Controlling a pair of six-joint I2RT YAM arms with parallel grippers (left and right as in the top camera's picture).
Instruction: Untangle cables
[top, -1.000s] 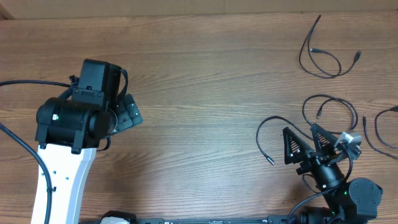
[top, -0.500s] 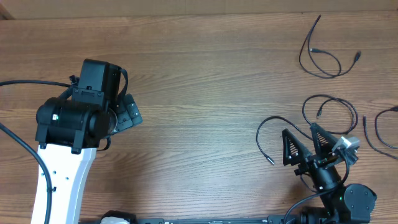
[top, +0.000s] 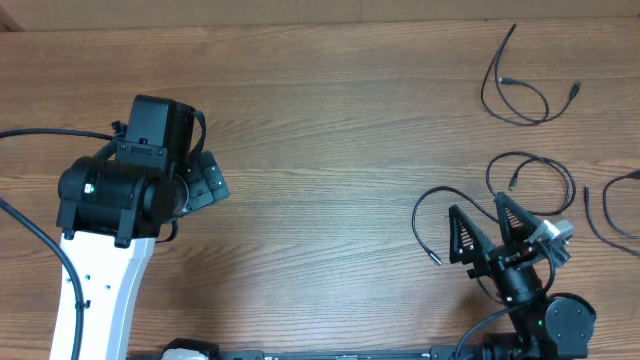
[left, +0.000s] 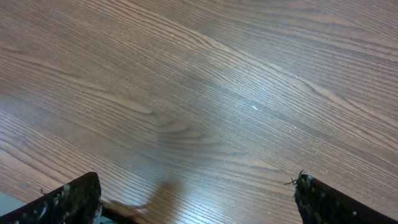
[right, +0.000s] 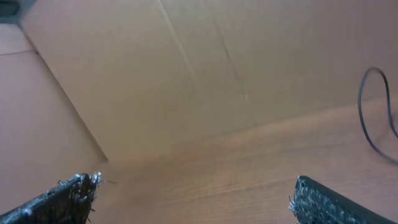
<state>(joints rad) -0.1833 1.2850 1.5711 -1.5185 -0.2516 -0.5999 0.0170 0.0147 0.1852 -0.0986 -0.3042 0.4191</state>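
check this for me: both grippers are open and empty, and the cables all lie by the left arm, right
Not right. The cables lie by the right arm, not the left, as the overhead view shows. The left gripper and right gripper are indeed open and empty.

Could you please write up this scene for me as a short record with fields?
surface: wooden table
left gripper: open, empty, over bare wood, far from the cables
right gripper: open, empty, next to the near cable
far cable: alone near the top right corner
middle cable: loose loop just beyond the right gripper
near cable: open curve, plug end toward the front
edge cable: partly out of frame
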